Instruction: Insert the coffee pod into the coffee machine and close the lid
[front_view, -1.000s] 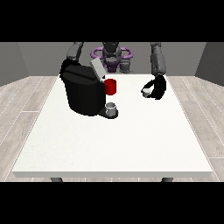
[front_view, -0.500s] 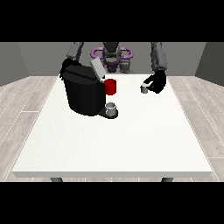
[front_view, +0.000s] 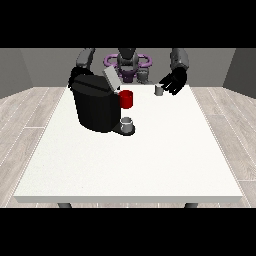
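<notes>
One hand (front_view: 173, 81) (view's right) seemingly touching pod (front_view: 159, 90).

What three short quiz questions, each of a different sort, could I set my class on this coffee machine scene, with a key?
1. True or false: the coffee machine's lid is shut.
2. Multiple choice: the small grey coffee pod is (A) inside the machine, (B) at the fingers of the hand at the view's right, (C) at the table's front edge.
3. Fill in: the grey cup stands on the machine's base, below the ____ part on its front.

Key:
1. False; the lid is raised.
2. B; whether it rests on the table or is lifted, the view does not settle.
3. Red.
</notes>
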